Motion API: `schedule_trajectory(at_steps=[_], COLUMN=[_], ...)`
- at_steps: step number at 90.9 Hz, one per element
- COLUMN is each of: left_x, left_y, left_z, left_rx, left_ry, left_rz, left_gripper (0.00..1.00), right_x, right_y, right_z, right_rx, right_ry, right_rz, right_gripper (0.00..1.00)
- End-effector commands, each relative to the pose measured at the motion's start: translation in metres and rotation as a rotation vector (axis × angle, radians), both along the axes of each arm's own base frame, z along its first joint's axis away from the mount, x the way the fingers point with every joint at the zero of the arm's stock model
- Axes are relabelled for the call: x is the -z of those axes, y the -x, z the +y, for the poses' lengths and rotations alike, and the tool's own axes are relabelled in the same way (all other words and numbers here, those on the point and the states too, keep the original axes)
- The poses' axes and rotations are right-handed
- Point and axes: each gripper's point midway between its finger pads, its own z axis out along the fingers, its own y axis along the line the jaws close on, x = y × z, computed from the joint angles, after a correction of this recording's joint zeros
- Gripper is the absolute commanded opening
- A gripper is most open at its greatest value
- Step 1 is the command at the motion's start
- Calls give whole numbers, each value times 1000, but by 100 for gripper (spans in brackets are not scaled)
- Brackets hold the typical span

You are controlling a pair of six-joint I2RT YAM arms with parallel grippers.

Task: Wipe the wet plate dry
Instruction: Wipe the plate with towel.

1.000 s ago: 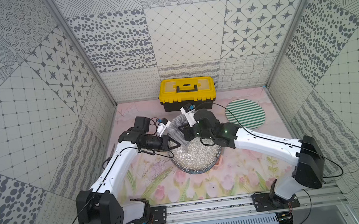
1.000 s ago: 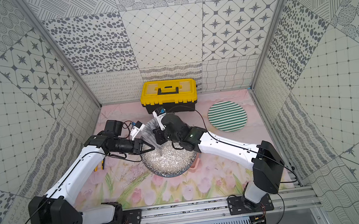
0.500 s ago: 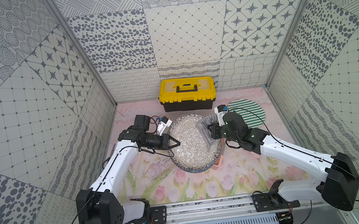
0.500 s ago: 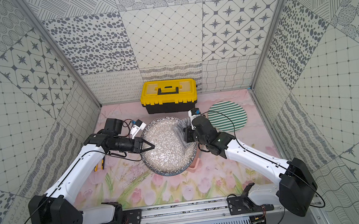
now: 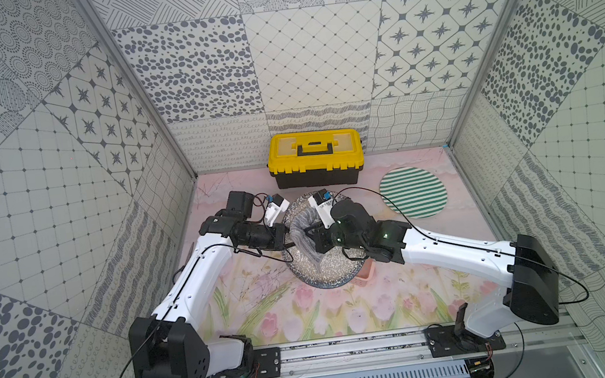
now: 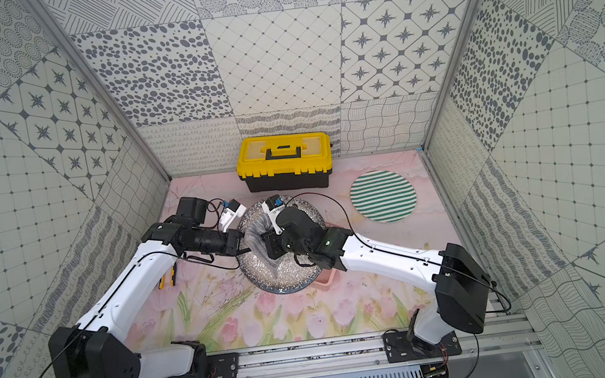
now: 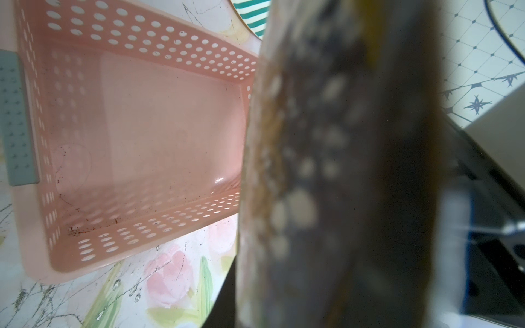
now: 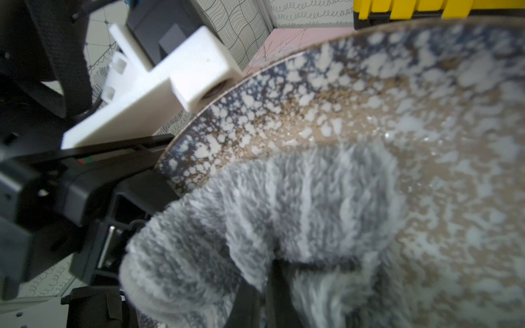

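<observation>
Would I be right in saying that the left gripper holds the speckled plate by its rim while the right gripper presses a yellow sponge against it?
Not quite: the right wrist view shows a grey fluffy cloth, not a yellow sponge. The left gripper does hold the plate by its rim while the right gripper presses that cloth against it.

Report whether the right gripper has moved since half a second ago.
Yes. Holding the grey cloth, the right gripper has swept across the speckled plate, away from the green-striped mat.
</observation>
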Motion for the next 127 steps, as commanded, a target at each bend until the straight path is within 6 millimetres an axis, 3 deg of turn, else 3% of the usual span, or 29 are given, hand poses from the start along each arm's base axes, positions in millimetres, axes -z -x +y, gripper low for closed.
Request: schedule_trajectory(at_steps=[1, 17, 27, 39, 61, 75, 88, 106, 127], left_x=[-87, -97, -99, -100, -97, -95, -95, -98, -98], left_y=[18, 18, 16, 14, 8, 6, 5, 4, 3], left_z=[-30, -31, -31, -31, -31, -31, -32, -32, -32], left_rx=[224, 233, 230, 222, 206, 199, 193, 191, 188], left_ry=[351, 362, 359, 358, 351, 350, 349, 352, 359], left_rz=[-180, -193, -202, -207, -205, -201, -200, -204, -194], left_gripper=[0, 0, 0, 0, 0, 0, 0, 0, 0], right_x=[18, 35, 38, 34, 11, 0, 3, 32, 23], right_y=[-20, -32, -30, -22, 22, 46, 56, 60, 86], right_z=[-46, -128, -147, -119, 4, 56, 66, 52, 62], right_rx=[148, 340, 371, 276, -75, -207, -244, -218, -347], right_ry=[21, 29, 45, 64, 72, 28, -7, 34, -15], right_rz=[37, 63, 59, 41, -54, -60, -37, 5, 5], right_gripper=[0, 0, 0, 0, 0, 0, 0, 0, 0])
